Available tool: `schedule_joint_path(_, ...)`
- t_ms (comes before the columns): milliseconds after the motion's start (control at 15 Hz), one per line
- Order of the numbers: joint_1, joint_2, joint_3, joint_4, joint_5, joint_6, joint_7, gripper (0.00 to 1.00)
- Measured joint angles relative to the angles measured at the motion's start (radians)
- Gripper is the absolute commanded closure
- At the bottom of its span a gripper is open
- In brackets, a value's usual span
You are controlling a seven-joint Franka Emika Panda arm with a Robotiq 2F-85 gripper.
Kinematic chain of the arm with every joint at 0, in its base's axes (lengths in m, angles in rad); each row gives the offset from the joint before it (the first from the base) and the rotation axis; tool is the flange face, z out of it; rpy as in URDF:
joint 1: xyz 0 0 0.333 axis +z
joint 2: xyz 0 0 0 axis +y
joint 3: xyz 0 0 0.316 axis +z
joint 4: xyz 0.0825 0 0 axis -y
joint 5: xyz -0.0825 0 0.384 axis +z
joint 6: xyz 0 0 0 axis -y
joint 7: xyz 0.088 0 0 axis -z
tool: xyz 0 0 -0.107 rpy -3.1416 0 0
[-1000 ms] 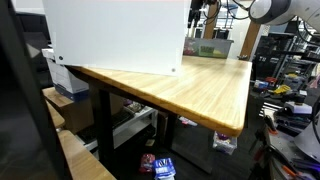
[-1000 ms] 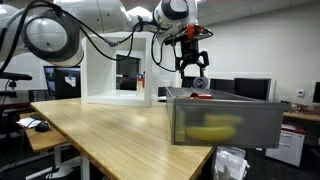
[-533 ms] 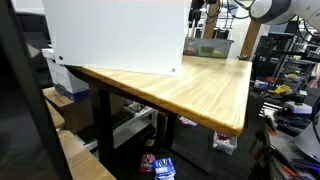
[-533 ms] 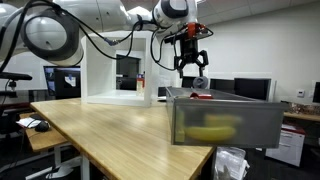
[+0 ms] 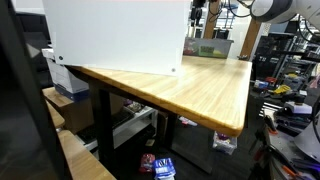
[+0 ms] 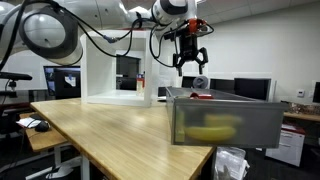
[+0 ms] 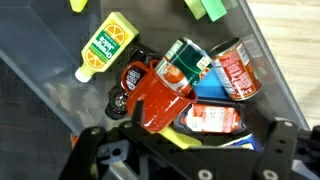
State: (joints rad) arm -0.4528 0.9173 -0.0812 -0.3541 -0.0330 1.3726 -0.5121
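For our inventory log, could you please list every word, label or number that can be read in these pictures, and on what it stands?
Only one label reads clearly in any view.
Yellow bottle: green label, lettering reads 'Orange Juice'.
Green-and-red can: label too blurred.
Red can: white print too blurred.
Red bottle: nothing legible.

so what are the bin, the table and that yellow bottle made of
bin: seemingly smoky translucent plastic; a yellow shape shows through its wall. table: wood, pale glued strips with satin sheen. yellow bottle: probably glossy plastic, smooth with a printed label.
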Motion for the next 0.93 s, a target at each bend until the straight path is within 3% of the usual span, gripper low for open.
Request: schedule_joint_path(933, 0.001, -0.044, -0.002, 0.001, -0.027, -0.030, -0.072, 0.00)
